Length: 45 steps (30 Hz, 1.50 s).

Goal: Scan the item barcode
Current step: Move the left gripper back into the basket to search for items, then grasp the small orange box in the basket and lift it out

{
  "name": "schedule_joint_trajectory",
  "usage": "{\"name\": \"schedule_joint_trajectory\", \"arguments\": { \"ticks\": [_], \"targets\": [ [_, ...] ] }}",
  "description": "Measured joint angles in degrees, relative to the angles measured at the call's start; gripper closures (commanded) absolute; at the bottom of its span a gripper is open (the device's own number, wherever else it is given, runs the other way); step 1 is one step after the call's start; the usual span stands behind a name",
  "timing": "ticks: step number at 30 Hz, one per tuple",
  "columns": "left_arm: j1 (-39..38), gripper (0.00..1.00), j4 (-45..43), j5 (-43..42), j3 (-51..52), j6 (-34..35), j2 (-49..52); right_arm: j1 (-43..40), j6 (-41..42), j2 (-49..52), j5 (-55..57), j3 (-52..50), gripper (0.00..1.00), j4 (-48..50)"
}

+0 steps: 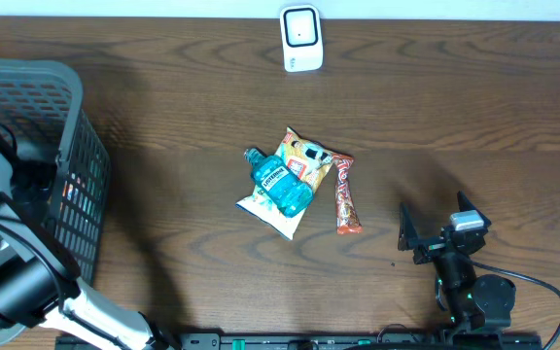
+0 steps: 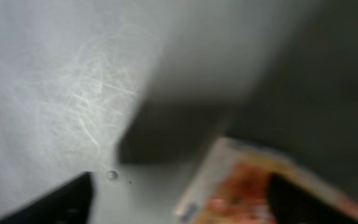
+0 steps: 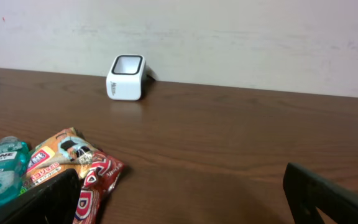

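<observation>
You're working deep in the basket (image 1: 87,185) at the table's left end, and your left gripper (image 2: 180,186) is hanging with its jaws spread wide over an orange and white packet (image 2: 241,186). Nothing is clamped yet as far as I can make out, and the wrist view is coming through badly blurred. That's your first worry: you're judging a pick on a smeared picture, so the fingers could be closing on a corner and letting the packet slip or fold.

Your right gripper (image 1: 437,233) is waiting near the front right, jaws gaping, holding nothing.

The scanner (image 1: 300,37) is sitting at the table's (image 1: 163,117) far edge, well apart from the basket. That's looking like a long carry, with the mesh wall to clear on the way out, and a snag there could be tipping the basket. I can't tell where the packet's barcode is, so you may be presenting the wrong face.

In the middle, a blue bottle (image 1: 280,183) is lying on a snack bag (image 1: 304,156), with a red wrapper (image 1: 345,194) just beside them. A low pass could be knocking that bottle rolling.

Writing: the bottle's label is reading as Listerine, partly cut off. The bag's and wrapper's lettering is too small to read.
</observation>
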State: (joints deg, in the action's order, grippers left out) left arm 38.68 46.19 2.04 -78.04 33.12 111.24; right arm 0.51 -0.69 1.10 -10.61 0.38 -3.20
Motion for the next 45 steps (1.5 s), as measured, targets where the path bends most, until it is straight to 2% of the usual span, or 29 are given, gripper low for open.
{"name": "schedule_joint_trajectory", "arguments": {
  "ticks": [2,3,5,7,9,10,19,26,29,34,39,45],
  "targets": [
    [0.33,0.01,-1.44,-0.26,0.92,0.07,-0.37,0.0,0.0,0.0,0.0,0.0,0.01,0.0],
    [0.33,0.04,-2.1,-0.31,1.29,0.07,-0.52,0.0,0.0,0.0,0.0,0.0,0.01,0.0],
    [0.26,0.41,-3.63,-0.61,2.08,0.11,-0.79,0.0,0.0,0.0,0.0,0.0,0.01,0.0],
    [0.13,0.66,-5.99,-2.23,3.04,0.22,-0.96,0.0,0.0,0.0,0.0,0.0,0.01,0.0],
    [-0.63,0.88,-8.39,-3.34,3.69,0.52,-1.11,0.0,0.0,0.0,0.0,0.0,0.01,0.02],
    [-0.98,0.92,-9.64,-3.8,4.07,0.46,-1.18,0.0,0.0,0.0,0.0,0.0,0.01,0.0],
    [-1.22,0.93,-11.13,-3.45,5.81,1.99,-2.71,0.0,0.0,0.0,0.0,0.0,0.01,0.0],
    [0.48,0.93,0.57,-2.27,1.95,2.23,-4.09,0.0,0.0,0.0,0.0,0.0,0.01,0.0],
    [1.09,0.93,1.6,-1.66,-0.11,2.23,-8.31,0.0,0.0,0.0,0.0,0.0,0.01,0.0],
    [1.14,0.93,1.22,-2.34,-3.63,2.64,-21.51,0.0,0.0,0.0,0.0,0.0,0.01,0.0],
    [1.18,0.93,-0.74,-7.98,-4.17,3.65,-31.1,0.0,0.0,0.0,0.0,0.0,0.01,0.02],
    [-1.38,0.93,-4.09,-21.09,-4.17,4.37,-38.36,0.0,0.0,0.0,0.0,0.0,0.01,0.0]
  ]
}}
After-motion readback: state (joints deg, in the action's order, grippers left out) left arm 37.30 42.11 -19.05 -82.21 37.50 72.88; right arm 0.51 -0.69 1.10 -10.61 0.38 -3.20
